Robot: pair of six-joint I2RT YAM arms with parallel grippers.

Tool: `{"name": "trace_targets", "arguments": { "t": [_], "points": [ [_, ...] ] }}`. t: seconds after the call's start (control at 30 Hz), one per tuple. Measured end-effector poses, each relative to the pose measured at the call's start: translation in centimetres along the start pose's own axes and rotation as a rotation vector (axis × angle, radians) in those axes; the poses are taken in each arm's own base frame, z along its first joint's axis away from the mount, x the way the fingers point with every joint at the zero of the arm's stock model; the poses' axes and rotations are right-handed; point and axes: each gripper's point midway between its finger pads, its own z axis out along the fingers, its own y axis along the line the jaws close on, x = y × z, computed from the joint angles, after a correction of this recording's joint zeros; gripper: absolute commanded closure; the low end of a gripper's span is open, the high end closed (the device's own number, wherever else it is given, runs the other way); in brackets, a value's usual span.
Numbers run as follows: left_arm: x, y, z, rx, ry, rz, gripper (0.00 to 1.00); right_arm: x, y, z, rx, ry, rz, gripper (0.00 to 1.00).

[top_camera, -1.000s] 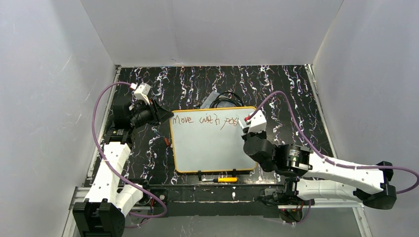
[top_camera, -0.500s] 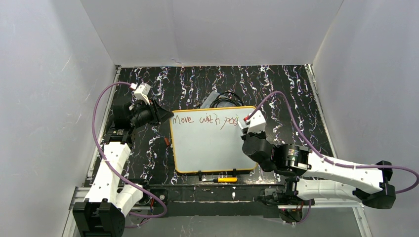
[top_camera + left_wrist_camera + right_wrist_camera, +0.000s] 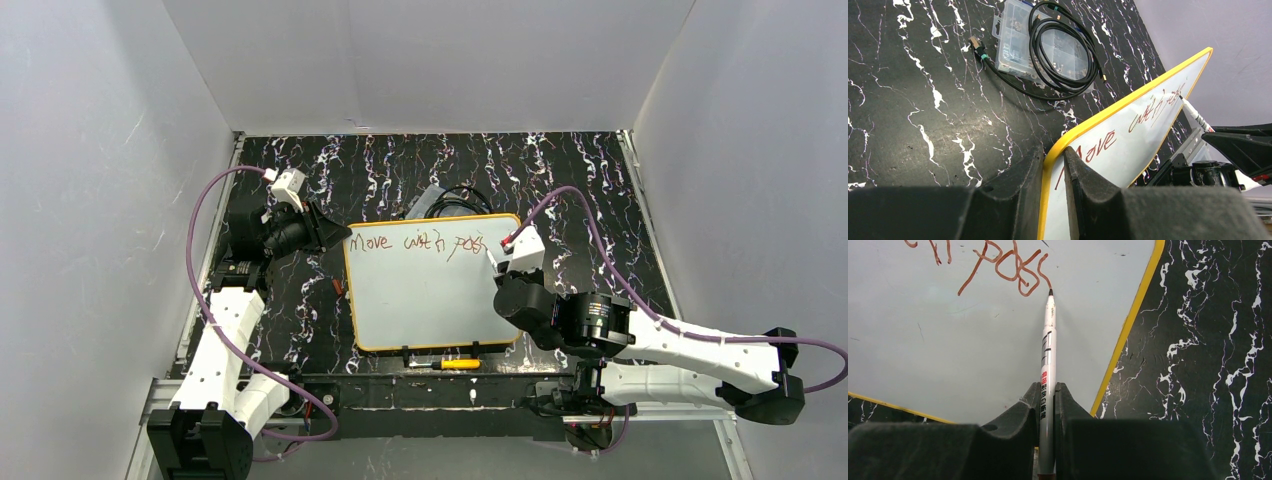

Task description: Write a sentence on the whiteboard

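The whiteboard (image 3: 430,290), white with a yellow rim, stands tilted up over the middle of the black marbled table. Along its top runs the sentence (image 3: 415,242) in reddish-brown script, reading "Move with poss". My left gripper (image 3: 1054,162) is shut on the whiteboard's top-left corner (image 3: 1058,150), one finger on each side of the rim. My right gripper (image 3: 1048,395) is shut on a silver marker (image 3: 1048,355). The marker's tip rests on the board at the end of the last letter (image 3: 1038,270), near the right rim (image 3: 1128,325).
A clear plastic box (image 3: 1043,45) with a coiled black cable (image 3: 1063,50) lies behind the board. A yellow-handled screwdriver (image 3: 447,364) lies along the near edge. White walls enclose the table on three sides.
My right gripper has shifted slightly right and nearer along the writing line, and another letter has appeared at the end of the last word. The left arm has not moved.
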Motion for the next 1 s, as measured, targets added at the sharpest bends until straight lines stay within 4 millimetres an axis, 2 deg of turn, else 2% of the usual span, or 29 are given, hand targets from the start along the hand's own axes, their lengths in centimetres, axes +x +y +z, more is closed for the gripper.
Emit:
{"name": "trace_targets", "arguments": {
  "t": [0.67,1.0],
  "points": [
    [0.0,0.1,0.0,-0.003,-0.001,0.000,0.81,0.6,1.2,0.0,-0.061,0.037,-0.028,0.99],
    [0.0,0.0,0.0,0.001,-0.001,0.001,0.81,-1.0,0.1,-1.2,-0.080,-0.026,0.035,0.99]
  ]
}}
